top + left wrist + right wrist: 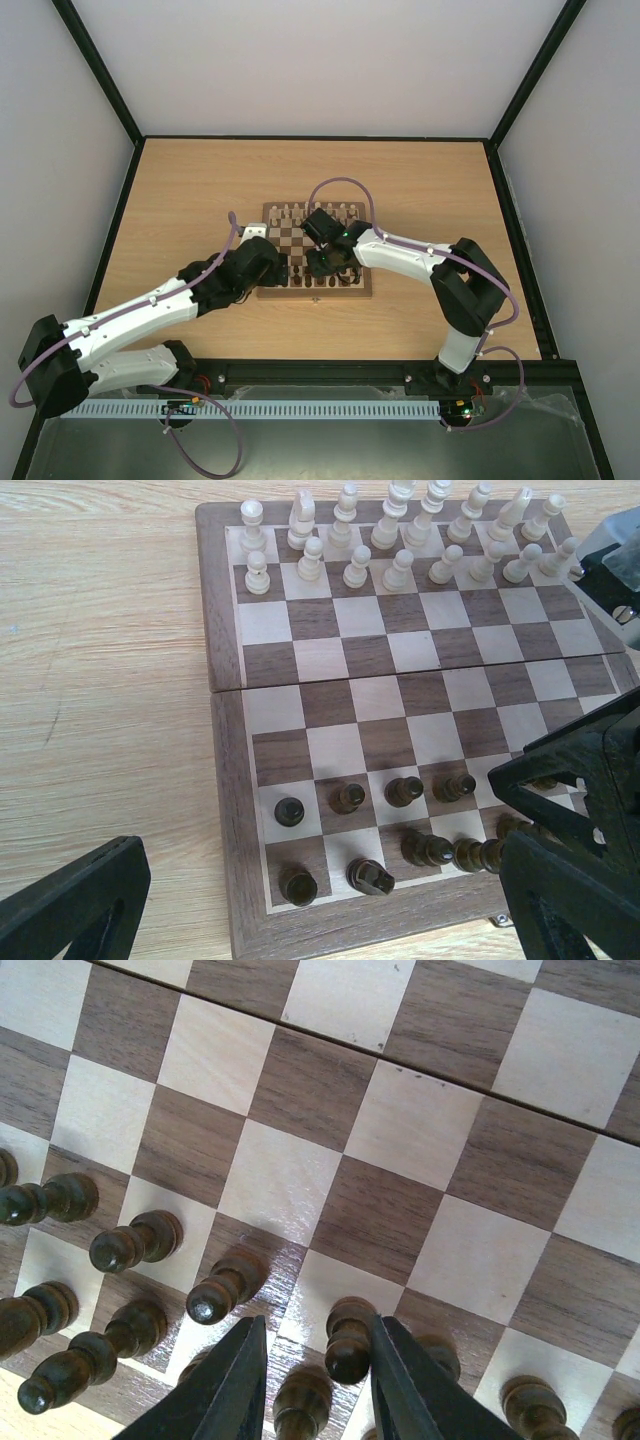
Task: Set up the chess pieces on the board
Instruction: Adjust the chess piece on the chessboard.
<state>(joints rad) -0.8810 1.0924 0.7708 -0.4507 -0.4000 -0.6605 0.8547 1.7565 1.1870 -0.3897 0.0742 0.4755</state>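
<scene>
You're seating a dark pawn [350, 1345] among the chess pieces [404, 790] on the board's [225, 780] near rows. Right claw [320, 1332] straddles it, jaws narrow; whether it grips, I can't tell. Left claw [310, 865] gapes empty, near left. Next calls for an upright pawn and a straight lift between close neighbours.

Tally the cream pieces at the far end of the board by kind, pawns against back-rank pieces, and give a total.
Cream pawns: 8
Cream back-rank pieces: 8
Total: 16
</scene>
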